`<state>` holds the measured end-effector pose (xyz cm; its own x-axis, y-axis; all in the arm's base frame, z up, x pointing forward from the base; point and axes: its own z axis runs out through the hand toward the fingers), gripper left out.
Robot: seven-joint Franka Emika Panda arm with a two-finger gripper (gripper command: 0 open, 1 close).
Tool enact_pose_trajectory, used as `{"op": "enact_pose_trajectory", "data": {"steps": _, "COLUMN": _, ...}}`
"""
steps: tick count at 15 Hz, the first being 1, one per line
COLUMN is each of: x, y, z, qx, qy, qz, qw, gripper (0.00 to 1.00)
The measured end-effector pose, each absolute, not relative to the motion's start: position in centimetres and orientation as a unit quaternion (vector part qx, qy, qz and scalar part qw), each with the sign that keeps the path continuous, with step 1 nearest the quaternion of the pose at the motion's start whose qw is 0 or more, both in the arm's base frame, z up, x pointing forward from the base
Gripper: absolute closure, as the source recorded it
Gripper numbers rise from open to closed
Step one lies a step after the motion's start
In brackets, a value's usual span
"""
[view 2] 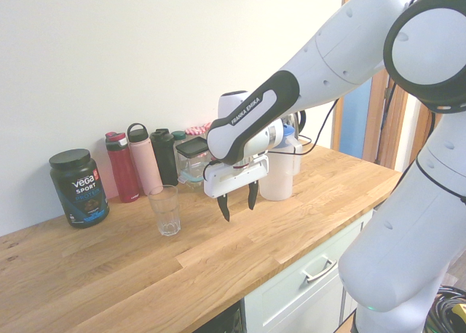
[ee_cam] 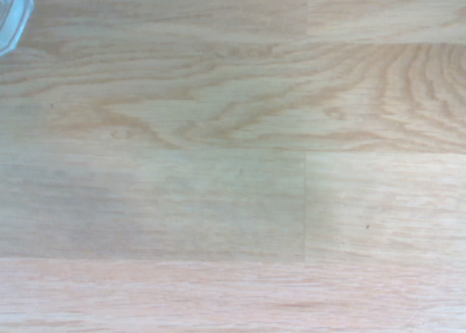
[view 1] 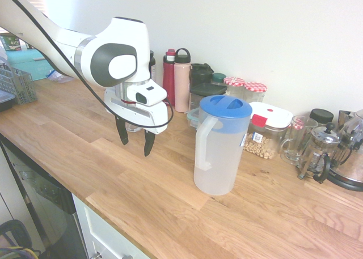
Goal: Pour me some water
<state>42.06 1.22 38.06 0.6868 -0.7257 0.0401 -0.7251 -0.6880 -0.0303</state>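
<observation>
The gripper (view 1: pixel 134 138) is seen hanging above the wooden counter (view 1: pixel 170 202), pointed straight down, fingers spread wide with nothing between them. Bare counter wood is shown below it in the wrist view, with only a corner of clear glass at the edge (ee_cam: pixel 11 16).

The jug (view 1: pixel 220 145), frosted white with a blue lid (view 1: pixel 226 106) and a white loop handle, is stood upright on the counter just right of the gripper in the first exterior view, apart from it. The water (view 1: pixel 215 179) is faintly seen low inside the jug.

In the second exterior view an empty drinking glass (view 2: pixel 165 210) is stood on the counter left of the gripper, apart from it. A red bottle (view 2: pixel 123 167), a pink bottle (view 2: pixel 144 160) and a black bottle (view 2: pixel 164 156) are lined against the far wall, with a dark Vega tub (view 2: pixel 79 186) at far left. A French press (view 1: pixel 316 152) and jars are placed at the far right in the first exterior view.
</observation>
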Motion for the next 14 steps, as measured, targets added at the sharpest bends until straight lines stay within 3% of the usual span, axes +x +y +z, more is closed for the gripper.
{"op": "enact_pose_trajectory", "data": {"steps": 4, "x": 42.4, "y": 1.2, "z": 39.2, "qx": -0.92, "qy": 0.392, "qz": -0.026, "qw": 0.001, "gripper": 0.0}}
{"op": "enact_pose_trajectory", "data": {"steps": 8, "x": 42.1, "y": 1.0, "z": 47.9, "qx": -0.917, "qy": 0.395, "qz": -0.048, "qw": 0.006, "gripper": 0.0}}
{"op": "enact_pose_trajectory", "data": {"steps": 14, "x": 36.8, "y": -4.8, "z": 59.8, "qx": -0.925, "qy": 0.374, "qz": -0.066, "qw": 0.012, "gripper": 0.0}}
